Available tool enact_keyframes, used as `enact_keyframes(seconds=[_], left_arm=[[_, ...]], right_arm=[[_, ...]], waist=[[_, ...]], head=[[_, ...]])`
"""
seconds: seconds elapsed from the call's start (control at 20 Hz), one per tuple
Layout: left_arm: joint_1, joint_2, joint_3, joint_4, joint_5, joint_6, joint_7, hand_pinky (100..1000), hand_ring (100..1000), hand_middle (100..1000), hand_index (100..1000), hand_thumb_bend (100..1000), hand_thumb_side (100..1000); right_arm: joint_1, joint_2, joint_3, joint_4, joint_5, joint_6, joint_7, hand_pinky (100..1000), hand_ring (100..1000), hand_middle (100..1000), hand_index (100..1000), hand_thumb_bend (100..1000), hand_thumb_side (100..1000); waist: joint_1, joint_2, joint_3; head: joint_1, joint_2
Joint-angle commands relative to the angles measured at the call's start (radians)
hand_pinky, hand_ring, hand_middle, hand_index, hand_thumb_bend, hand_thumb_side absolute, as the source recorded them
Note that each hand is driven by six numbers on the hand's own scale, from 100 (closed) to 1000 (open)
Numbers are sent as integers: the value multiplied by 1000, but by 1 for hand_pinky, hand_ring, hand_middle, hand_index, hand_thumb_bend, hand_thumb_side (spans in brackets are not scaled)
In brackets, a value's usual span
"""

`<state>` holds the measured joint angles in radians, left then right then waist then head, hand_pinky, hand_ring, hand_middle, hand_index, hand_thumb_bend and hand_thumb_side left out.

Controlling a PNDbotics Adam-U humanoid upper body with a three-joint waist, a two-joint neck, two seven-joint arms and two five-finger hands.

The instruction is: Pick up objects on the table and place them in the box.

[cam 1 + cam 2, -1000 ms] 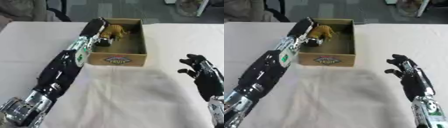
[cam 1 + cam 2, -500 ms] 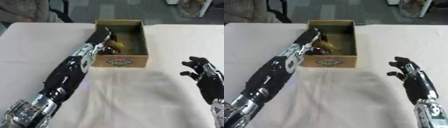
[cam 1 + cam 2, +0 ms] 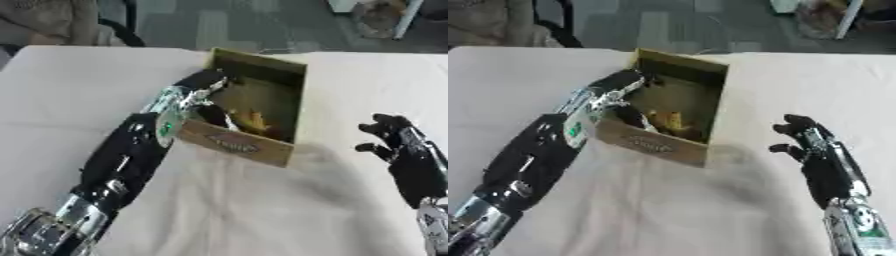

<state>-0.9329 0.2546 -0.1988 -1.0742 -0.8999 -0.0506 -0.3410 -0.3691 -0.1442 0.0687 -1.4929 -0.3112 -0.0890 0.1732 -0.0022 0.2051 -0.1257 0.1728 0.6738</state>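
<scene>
While the left hand [image 3: 213,111] reaches down over the near-left wall of the cardboard box [image 3: 278,102], its fingers can be seen inside the box, spread open and no longer gripping anything. Just beyond those fingers, on the box floor, lies a yellowish-brown object [image 3: 253,120]; its exact kind is too blurred to name. It looks to be resting inside the box, though contact with the hand cannot be confirmed or ruled out.

Off to the right of the box, well apart from it, the right hand [image 3: 808,145] hovers above the white tablecloth [image 3: 245,210] with fingers loosely curved and spread, holding nothing.

As a judgement of progress: at least one object sits in the box, and no other loose item shows on the cloth near either hand, so the placing seems at or near its end; what appears left is to draw the left hand out.

Both eye views show almost the same scene. The right eye view gives a fuller look at the right hand's forearm, while the left eye view shows the label on the box's front wall [image 3: 234,145] a little more squarely.
</scene>
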Motion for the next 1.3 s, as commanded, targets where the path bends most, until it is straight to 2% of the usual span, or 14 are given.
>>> enact_keyframes(seconds=[0.05,0.2,0.25,0.4,0.45,0.55,0.65,0.8,0.85,1.05,1.25,1.3], left_arm=[[0,44,11,-171,41,64,14,785,797,815,874,977,389],[33,66,26,-327,107,130,74,775,778,793,861,932,337],[48,73,34,-383,144,145,102,749,731,732,823,833,295],[114,105,58,-537,305,183,198,707,671,670,792,752,259],[141,113,67,-580,360,194,231,668,628,627,767,658,241],[209,127,82,-669,507,195,305,622,588,591,746,464,298],[280,142,87,-736,665,172,363,591,561,564,729,379,340],[392,160,97,-803,827,136,417,562,524,541,722,295,379],[428,161,103,-815,859,128,423,561,521,540,723,297,411],[561,135,140,-835,941,113,441,548,505,523,716,237,465],[660,100,183,-834,987,102,491,541,495,512,707,209,501],[678,92,190,-834,993,100,502,541,494,511,706,232,503]], right_arm=[[-6,-4,-8,-13,-4,-3,-4,596,825,589,759,100,622],[-3,-5,-12,-14,-4,-3,-7,596,824,589,758,100,619],[-3,-4,-14,-15,-4,-4,-8,597,824,589,758,100,618],[-1,-6,-18,-16,-5,-4,-12,597,824,589,759,100,619],[0,-8,-20,-16,-5,-5,-13,597,824,589,759,100,616],[2,-11,-25,-18,-5,-7,-18,597,824,589,759,100,613],[3,-13,-30,-19,-6,-8,-22,597,824,589,759,100,611],[5,-17,-37,-22,-7,-11,-28,597,824,589,759,100,609],[5,-18,-39,-23,-8,-12,-29,598,824,589,759,100,602],[6,-21,-48,-33,-12,-16,-35,598,824,590,759,100,589],[8,-26,-53,-45,-16,-20,-38,599,824,590,758,100,575],[8,-27,-55,-47,-17,-20,-39,599,823,590,758,100,572]], waist=[[-3,-19,7],[-3,-23,20],[-2,-24,23],[-2,-24,30],[-2,-26,35],[0,-29,43],[2,-30,49],[2,-33,59],[2,-34,63],[2,-39,74],[1,-44,86],[2,-45,89]], head=[[-10,-14],[-14,-14],[-17,-16],[-29,-17],[-33,-16],[-38,-11],[-45,-9],[-55,-5],[-56,-2],[-60,-4],[-64,2],[-66,4]])
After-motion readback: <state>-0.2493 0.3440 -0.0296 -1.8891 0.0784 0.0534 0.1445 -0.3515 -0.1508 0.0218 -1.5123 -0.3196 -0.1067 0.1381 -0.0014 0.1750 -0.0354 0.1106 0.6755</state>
